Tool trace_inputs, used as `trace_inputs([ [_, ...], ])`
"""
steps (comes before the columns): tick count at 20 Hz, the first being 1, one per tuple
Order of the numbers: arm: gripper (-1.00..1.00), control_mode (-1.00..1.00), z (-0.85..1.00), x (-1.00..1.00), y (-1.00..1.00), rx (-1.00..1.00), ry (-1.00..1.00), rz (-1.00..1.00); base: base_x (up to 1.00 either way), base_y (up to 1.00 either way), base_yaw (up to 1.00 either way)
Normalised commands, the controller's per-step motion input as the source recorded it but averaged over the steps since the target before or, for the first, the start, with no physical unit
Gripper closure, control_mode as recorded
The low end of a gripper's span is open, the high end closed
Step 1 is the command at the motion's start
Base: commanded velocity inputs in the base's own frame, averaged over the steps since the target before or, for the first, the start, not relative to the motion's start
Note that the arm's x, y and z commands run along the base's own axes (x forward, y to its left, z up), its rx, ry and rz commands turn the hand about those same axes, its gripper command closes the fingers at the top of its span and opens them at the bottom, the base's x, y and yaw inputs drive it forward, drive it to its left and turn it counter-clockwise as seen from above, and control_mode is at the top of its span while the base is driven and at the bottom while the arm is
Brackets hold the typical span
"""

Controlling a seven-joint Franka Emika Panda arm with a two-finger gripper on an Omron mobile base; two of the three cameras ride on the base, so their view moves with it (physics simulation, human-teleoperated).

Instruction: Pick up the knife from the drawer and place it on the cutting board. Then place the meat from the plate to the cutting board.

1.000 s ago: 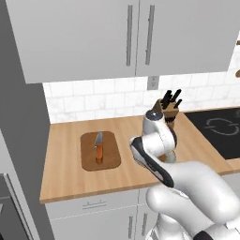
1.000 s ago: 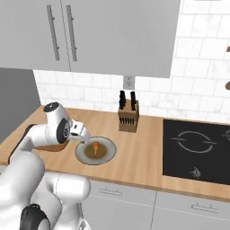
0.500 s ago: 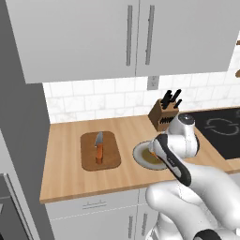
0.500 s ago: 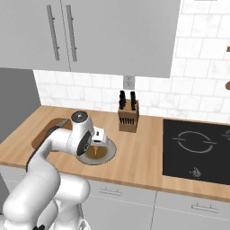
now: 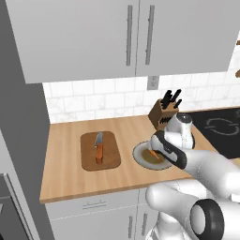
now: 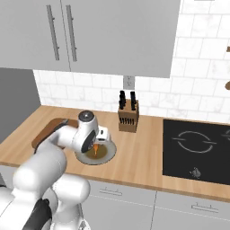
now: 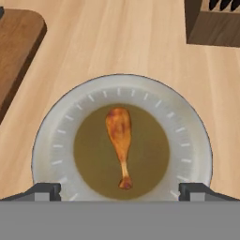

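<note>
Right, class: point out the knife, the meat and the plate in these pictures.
knife [image 5: 99,148]: left base view, on its orange-red handle.
meat [image 7: 118,129]: hand view, on the thick end of the drumstick.
plate [image 7: 187,140]: hand view, on its pale rim.

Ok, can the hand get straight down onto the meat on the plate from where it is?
Probably yes. The hand hangs open right above the plate, with the meat lying bare between its fingertips. Nothing covers it, and the knife block and cutting board stand off to the sides.
</note>
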Motion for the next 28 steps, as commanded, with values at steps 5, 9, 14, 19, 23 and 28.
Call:
trace_inputs([
  [5,-1.0,-1.0,-0.29,0.31,0.0,0.0,0.06,0.03,0.0,0.0,0.0],
  [9,-1.0,-1.0,-0.45,0.25,0.0,0.0,0.03,0.04,0.0,0.0,0.0],
  [14,-1.0,-1.0,-0.36,0.3,0.0,0.0,0.06,0.04,0.0,0.0,0.0],
  [19,-1.0,-1.0,-0.29,0.32,0.01,0.0,0.08,0.02,0.0,0.0,0.0],
  [23,1.0,-1.0,-0.21,0.26,0.04,0.0,0.04,0.0,0.0,0.0,0.0],
  [28,1.0,-1.0,-0.14,0.14,0.08,0.0,0.01,0.0,0.0,0.0,0.0],
])
